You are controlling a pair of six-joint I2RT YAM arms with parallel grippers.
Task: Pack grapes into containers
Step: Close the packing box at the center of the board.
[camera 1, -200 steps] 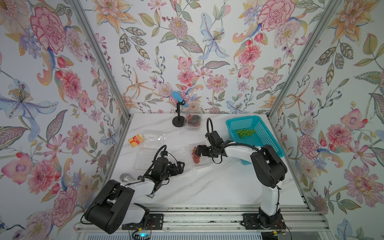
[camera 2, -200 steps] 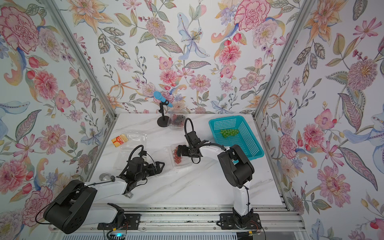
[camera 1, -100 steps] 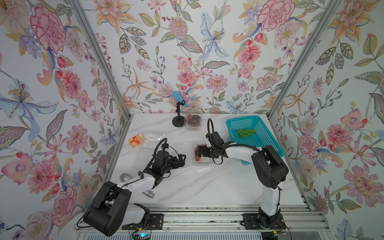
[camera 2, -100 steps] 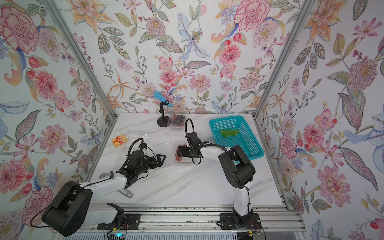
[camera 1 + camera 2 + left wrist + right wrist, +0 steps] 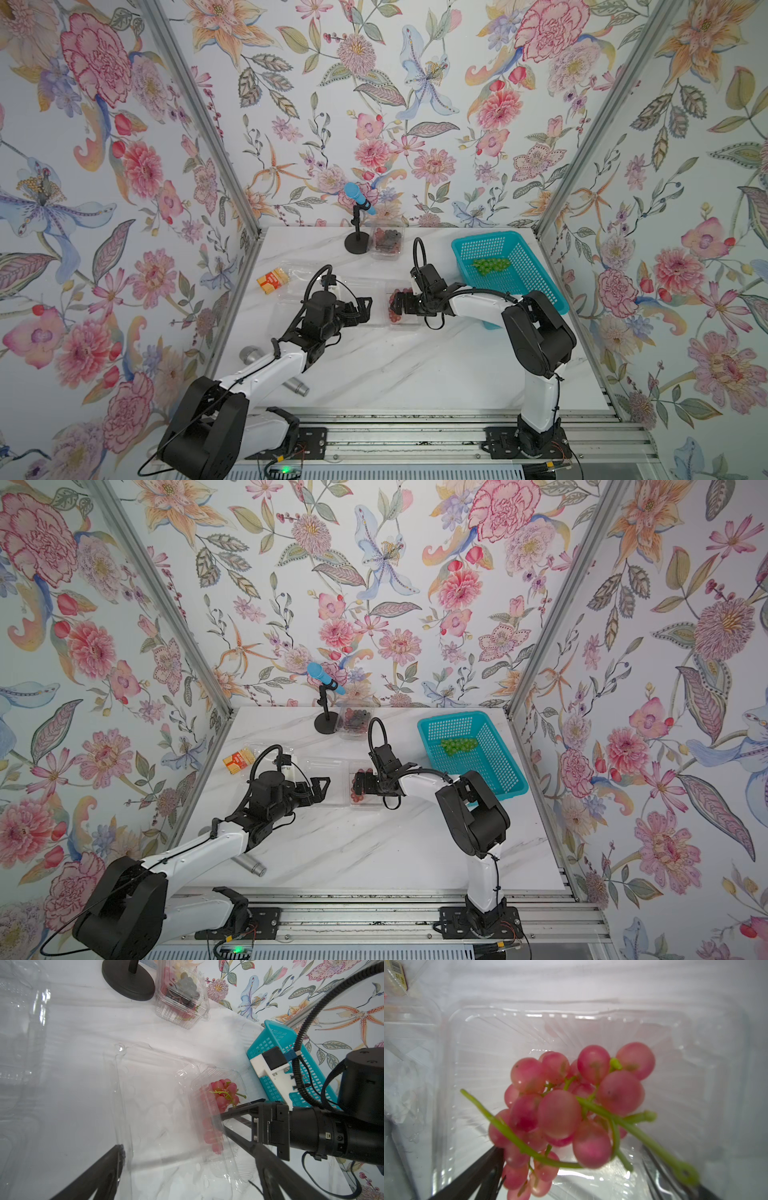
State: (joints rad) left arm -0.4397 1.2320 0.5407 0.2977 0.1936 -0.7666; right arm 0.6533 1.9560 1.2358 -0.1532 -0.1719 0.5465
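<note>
Grapes in both top views: red-pink bunch down in the tray of the middle clamshell at table centre. Right gripper straddling it, jaws spread full wide, clamped on nothing. Left gripper just beside, equally wide, empty, pointed at the clamshell's lid, which lies flat on the marble between that gripper and the tray. Green bunch well apart in the teal basket, long axis across the basket, on the right arm's side. Dark bunch packed in a closed clamshell near the microphone stand. Empty clamshell behind the left arm, orange packet at its edge.

Left wrist: lid open flat straight ahead between the spread fingers, tray and bunch just beyond it. Right gripper reaching into the tray from the opposite side, one finger each side of the berries.

Right wrist: bunch resting on the ribbed tray floor, green stem running crosswise from one finger toward the other. Finger close against a low berry; cannot tell whether touching.

Probably lid-closing next, with the left arm nearer. Right fingers inside the tray block the lid's swing and need to clear out first.
</note>
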